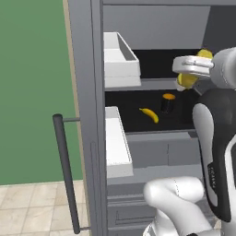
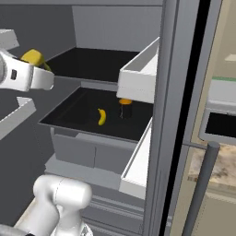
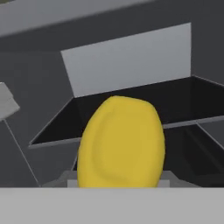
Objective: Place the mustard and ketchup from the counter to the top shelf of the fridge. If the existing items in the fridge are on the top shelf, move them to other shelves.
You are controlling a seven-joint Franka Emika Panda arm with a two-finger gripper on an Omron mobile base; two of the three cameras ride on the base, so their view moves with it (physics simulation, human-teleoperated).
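Fridge (image 1: pixel 87 92) interior: banana (image 1: pixel 150 115), dark cylinder (image 1: pixel 168 103) below mustard (image 3: pixel 120 142).

1. The left base view looks forward and down from behind-left into the open fridge (image 1: pixel 87 92).
2. The right base view faces the same shelves from behind-right.
3. The hand view sits close behind the mustard (image 3: pixel 120 142), facing the top shelf (image 3: pixel 192 98).

yellow bottle up close, fridge shelf right behind

the rounded yellow plastic squeeze bottle (image 3: pixel 121 142) sits low and centre, its bottom hidden by the grey gripper. behind it there's a flat black shelf (image 3: pixel 183 98) with a pale grey back wall (image 3: pixel 131 57) above, inside the grey fridge (image 3: pixel 30 48).
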